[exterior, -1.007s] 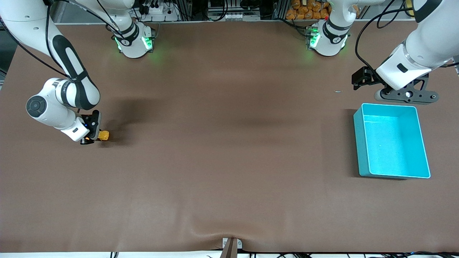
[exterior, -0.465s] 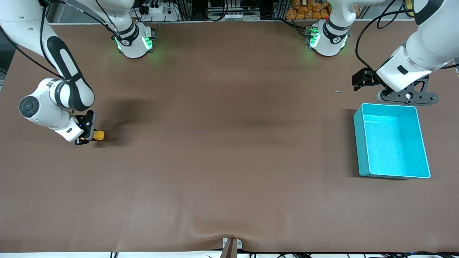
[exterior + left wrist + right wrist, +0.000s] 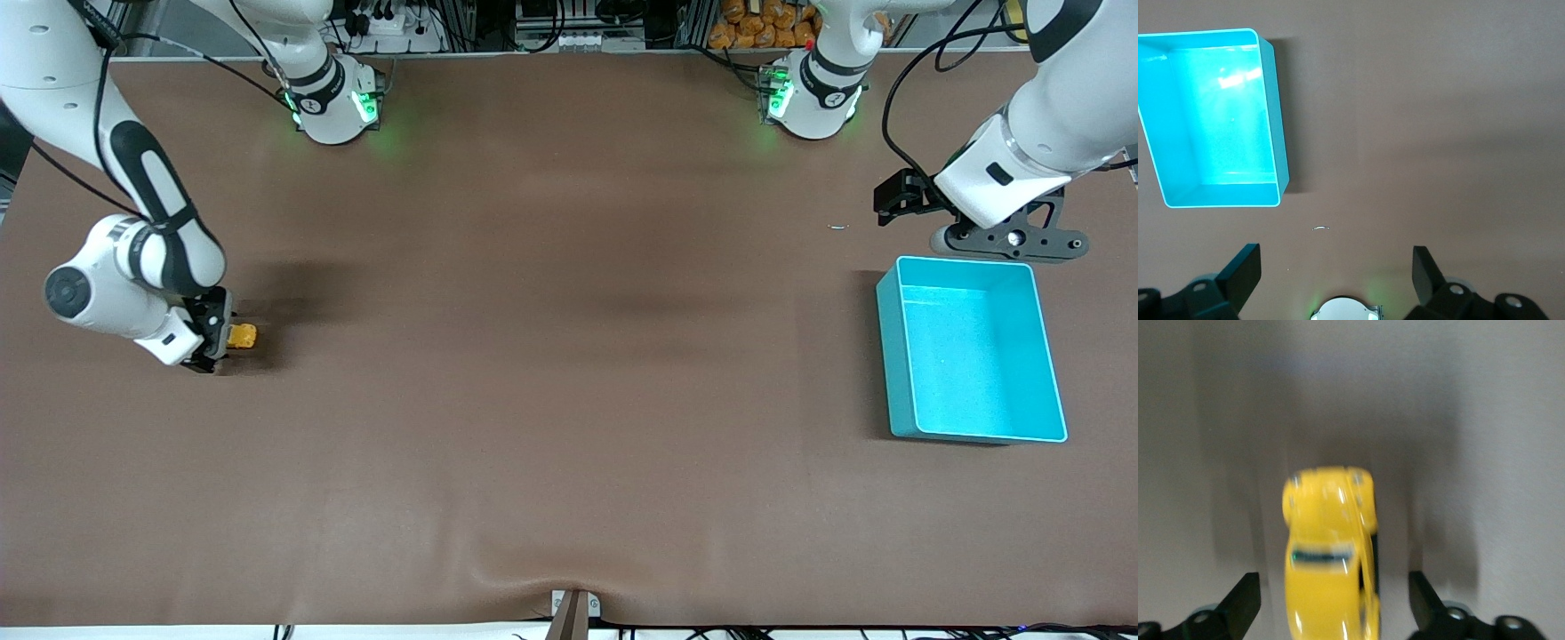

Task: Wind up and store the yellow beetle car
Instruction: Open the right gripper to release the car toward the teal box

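One small, rigid item governs this step: the yellow beetle car (image 3: 241, 335), resting on the brown desk (image 3: 551, 373) at the right arm's end, well apart from the turquoise bin (image 3: 896, 356) at the left arm's end. The car is probably light, with a smooth rounded shell likely to slip under a pinch across the roof. Grip is best taken low on the flat flanks, between the wheels, so the wheels keep contact with the desk for winding.

Right hand (image 3: 1335, 610): low at the desk with the wrist tilted, fingers spread on either side of the car's body; neither fingertip (image 3: 1245, 603) visibly touches it, so the car lies between the fingers, not pinched.

Left hand (image 3: 1335, 270): waits in the air over the desk just beside the bin's rim, fingers spread wide, holding nothing.
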`<state>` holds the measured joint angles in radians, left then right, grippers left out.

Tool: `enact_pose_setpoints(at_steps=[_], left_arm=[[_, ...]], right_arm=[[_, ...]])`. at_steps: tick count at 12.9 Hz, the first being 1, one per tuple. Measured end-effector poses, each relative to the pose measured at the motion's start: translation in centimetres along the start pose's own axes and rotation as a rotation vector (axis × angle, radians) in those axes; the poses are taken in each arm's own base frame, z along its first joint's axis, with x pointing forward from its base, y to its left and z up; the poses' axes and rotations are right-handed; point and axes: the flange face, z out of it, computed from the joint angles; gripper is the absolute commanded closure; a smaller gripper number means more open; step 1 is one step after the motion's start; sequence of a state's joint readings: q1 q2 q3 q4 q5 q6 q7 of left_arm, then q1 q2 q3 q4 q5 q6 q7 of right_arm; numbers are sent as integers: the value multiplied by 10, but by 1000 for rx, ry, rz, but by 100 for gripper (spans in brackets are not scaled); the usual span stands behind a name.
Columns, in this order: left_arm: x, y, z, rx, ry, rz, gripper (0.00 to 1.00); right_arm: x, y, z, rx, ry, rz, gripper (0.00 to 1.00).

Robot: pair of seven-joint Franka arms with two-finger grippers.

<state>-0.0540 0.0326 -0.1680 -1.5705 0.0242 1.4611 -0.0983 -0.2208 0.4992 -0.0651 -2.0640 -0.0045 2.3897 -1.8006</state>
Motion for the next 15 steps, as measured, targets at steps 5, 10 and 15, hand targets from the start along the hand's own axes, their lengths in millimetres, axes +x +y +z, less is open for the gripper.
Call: enact_pose_setpoints(at_steps=[5,10,15], left_arm=[[0,0,0,0,0,0,0],[3,-1,7,0,-14,-25,0],[10,-11,29,1,-52,-158,0]], right_arm=[[-4,14,-25,23,5,2,0],[-24,17,-44,51,67,76,0],[-32,23,-83,32,87,204,0]])
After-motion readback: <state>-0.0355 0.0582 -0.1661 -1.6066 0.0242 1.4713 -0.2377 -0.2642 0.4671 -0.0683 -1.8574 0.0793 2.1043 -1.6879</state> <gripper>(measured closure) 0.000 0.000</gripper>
